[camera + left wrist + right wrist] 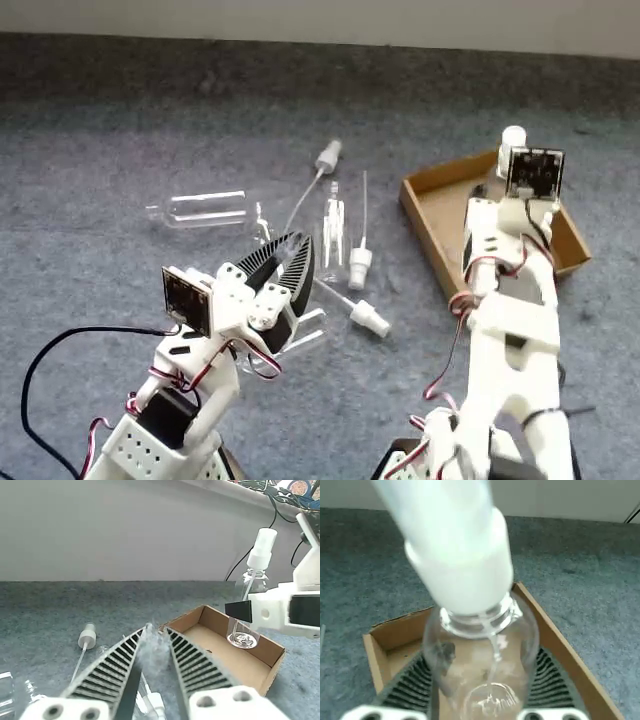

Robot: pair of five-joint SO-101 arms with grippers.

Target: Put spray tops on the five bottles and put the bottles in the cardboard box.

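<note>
Right gripper (480, 695) is shut tight on a bottle (480, 650), with one finger on each side of its round belly. The bottle stands straight up and down, and a white spray top (455, 555) is already on its neck. It hangs over the end of the cardboard box (438, 222) that is far from the arms, and its bottom is still above the box walls. The bottom does not touch the box floor yet. So the box is right under this bottle. I think the next move is only to go down a little and let go, keeping the bottle straight so it does not tip over. The right arm is the one at the box. The left gripper (285, 262) is well apart from the box, high over the loose pieces on the grey carpet (120, 130). It is shut, but I cannot tell if it is holding something, because there is a blurry patch in the middle of it. Near it lie three loose spray tops (360, 262) with long thin tubes, and a small bottle (333, 222) sits between them. A lying bottle (200, 210) rests on its side farther off, its long side pointing across the table, and I see no top on it. I think most of the job is left to do, since the box has no other bottle in it that I can see.
</note>
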